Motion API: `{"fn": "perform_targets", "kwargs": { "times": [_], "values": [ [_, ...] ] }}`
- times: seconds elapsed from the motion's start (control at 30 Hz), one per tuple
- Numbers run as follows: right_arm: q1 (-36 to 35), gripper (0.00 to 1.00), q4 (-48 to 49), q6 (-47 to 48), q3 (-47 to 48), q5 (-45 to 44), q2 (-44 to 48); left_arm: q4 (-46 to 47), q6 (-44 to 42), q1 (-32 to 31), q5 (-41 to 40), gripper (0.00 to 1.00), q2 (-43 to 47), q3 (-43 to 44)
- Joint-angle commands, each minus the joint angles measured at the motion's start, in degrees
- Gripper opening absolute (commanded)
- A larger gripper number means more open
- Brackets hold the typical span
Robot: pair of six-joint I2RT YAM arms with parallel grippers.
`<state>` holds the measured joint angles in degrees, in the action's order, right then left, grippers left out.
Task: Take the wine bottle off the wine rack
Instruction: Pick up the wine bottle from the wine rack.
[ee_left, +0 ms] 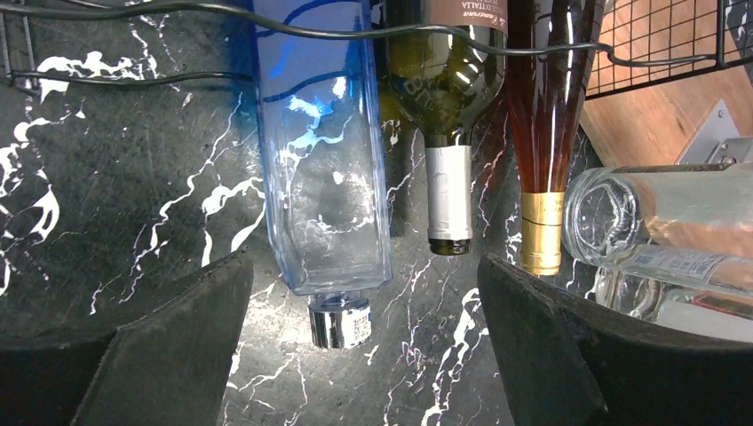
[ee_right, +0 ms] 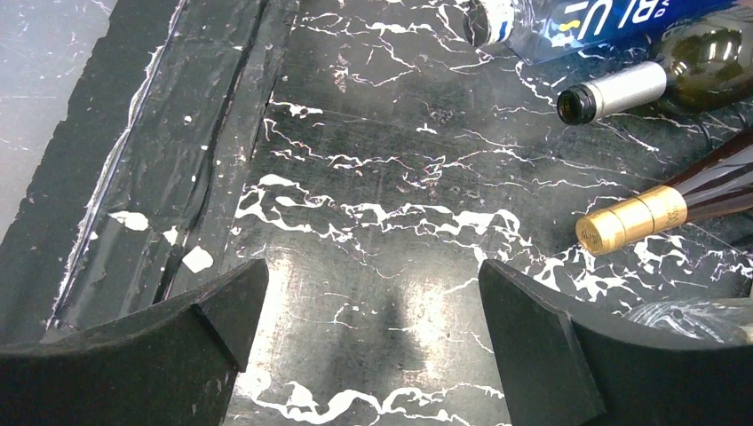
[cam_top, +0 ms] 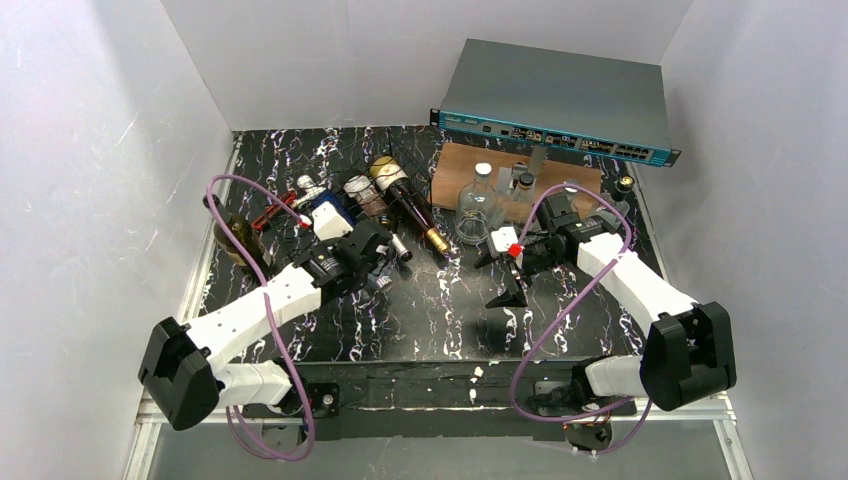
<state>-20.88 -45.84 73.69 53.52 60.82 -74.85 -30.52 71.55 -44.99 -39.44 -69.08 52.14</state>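
The black wire wine rack (ee_left: 661,31) holds three bottles lying side by side, necks toward me. A clear blue square bottle (ee_left: 324,177) with a silver cap is on the left. A dark green wine bottle (ee_left: 448,106) with a silver foil neck is in the middle. An amber bottle (ee_left: 543,133) with a gold cap is on the right. In the top view they lie left of centre (cam_top: 365,200). My left gripper (ee_left: 366,355) is open just short of the blue bottle's cap, touching nothing. My right gripper (ee_right: 373,346) is open over bare table.
A brown wooden board (cam_top: 510,170) at the back right carries clear glass bottles, and one clear bottle (ee_left: 657,213) stands beside the rack. A grey network switch (cam_top: 560,100) sits behind it. A dark green bottle is at the left edge. White walls enclose the table.
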Motion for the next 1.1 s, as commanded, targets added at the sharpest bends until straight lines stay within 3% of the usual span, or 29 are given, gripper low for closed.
{"fn": "perform_targets", "kwargs": {
  "times": [0.0,0.13,0.5,1.07],
  "values": [
    [0.8,0.98,-0.2,1.0,-0.7,0.1,-0.6,6.4,-7.2,2.1,2.9,0.97,-0.5,-2.2],
    [0.9,0.98,0.3,1.0,-1.1,-0.4,-1.5,8.9,-8.4,4.8,7.5,0.97,-2.9,-3.2],
    [1.9,0.98,1.9,-0.1,-1.7,-1.3,-2.9,10.2,-11.9,7.9,9.4,0.96,-8.3,-3.4],
    [3.0,0.98,5.5,-3.3,-3.2,-0.7,-3.9,22.3,-13.0,11.0,10.9,0.85,-10.7,-9.5]
  ]
}}
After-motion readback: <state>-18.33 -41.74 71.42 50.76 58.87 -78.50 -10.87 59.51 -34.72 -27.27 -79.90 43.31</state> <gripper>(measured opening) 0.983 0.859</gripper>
